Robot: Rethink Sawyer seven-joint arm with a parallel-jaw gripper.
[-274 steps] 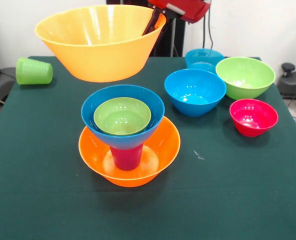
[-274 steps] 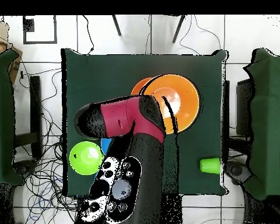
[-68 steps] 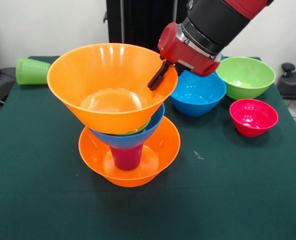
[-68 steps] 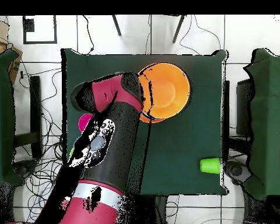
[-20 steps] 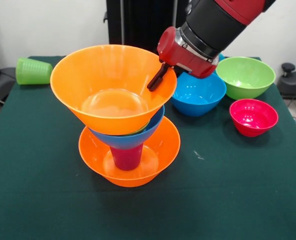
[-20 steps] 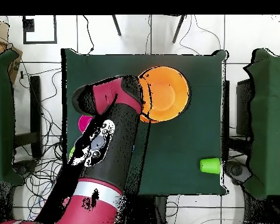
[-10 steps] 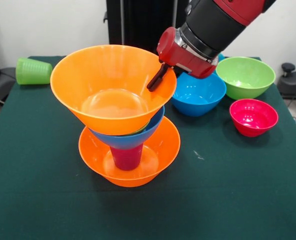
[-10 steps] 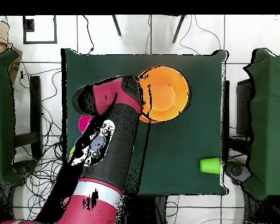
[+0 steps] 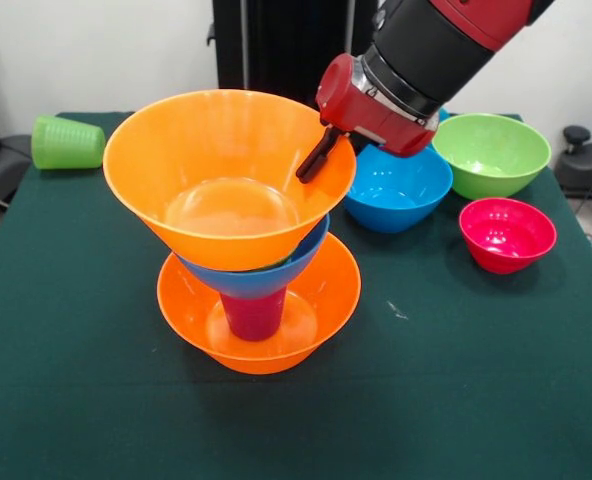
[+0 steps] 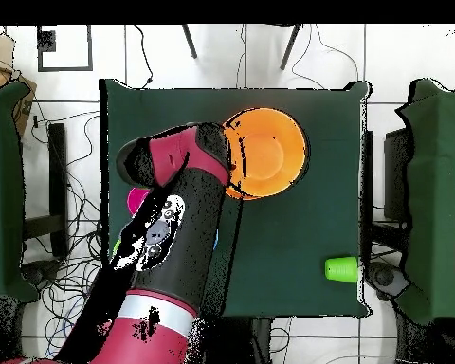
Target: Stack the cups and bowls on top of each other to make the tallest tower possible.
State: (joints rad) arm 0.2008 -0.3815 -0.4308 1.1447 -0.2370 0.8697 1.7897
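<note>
one orange bowl [image 9: 226,170] rim at end effector [image 9: 316,160]

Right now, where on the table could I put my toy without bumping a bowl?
The near green cloth in front of the tower is bare, also the stretch between it and the red-pink bowl. The far right is crowded: blue bowl, lime bowl.

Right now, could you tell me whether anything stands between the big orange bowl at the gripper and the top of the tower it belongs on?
Nothing visible does. The top orange bowl already sits on the blue bowl of the tower, above the red-pink cup and the lower orange bowl. The gripper is at its rim.
</note>
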